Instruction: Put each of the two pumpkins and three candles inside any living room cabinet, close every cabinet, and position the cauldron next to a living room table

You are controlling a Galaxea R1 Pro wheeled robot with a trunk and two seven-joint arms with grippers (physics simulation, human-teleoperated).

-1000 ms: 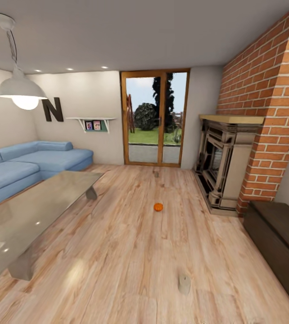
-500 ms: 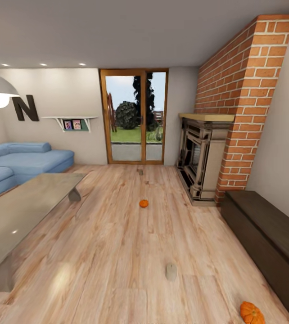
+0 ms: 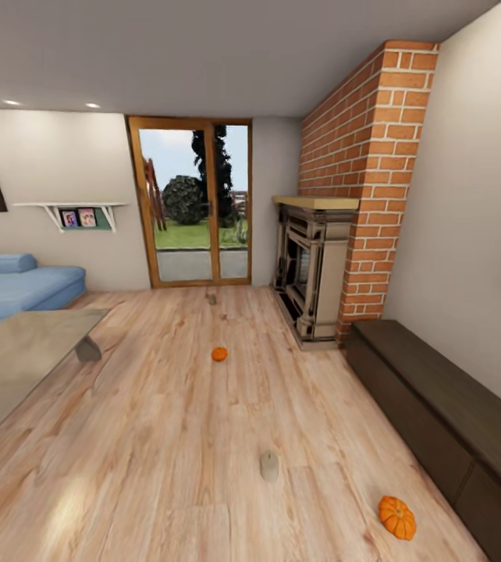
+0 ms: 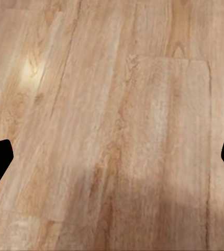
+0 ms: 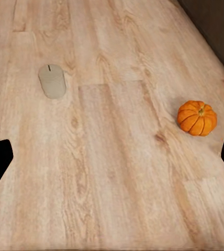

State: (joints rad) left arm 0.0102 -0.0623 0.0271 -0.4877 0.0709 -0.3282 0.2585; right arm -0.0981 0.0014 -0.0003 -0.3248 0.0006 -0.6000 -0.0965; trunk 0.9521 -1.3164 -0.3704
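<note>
Evidently early going: nothing is stowed as far as can be seen. Near pumpkin sits on the wood floor at the near right, just beside the front of the cabinet, a long dark low unit along the right wall with its visible fronts shut. Far pumpkin lies mid-floor, well apart from everything. Near candle stands upright between the two, nearer the camera; a small far object by the glass door may be another candle, too small to tell. Third candle and cauldron unlocated. Table at the left, sofa beyond it, fireplace far right.

Left gripper: dark fingertips at the frame edges, spread wide, holding nothing, bare floor below. Right gripper: likewise wide apart and empty, floor below with the near pumpkin and near candle ahead.

Judgement: all five stowings, cabinet check and cauldron placement remain.
</note>
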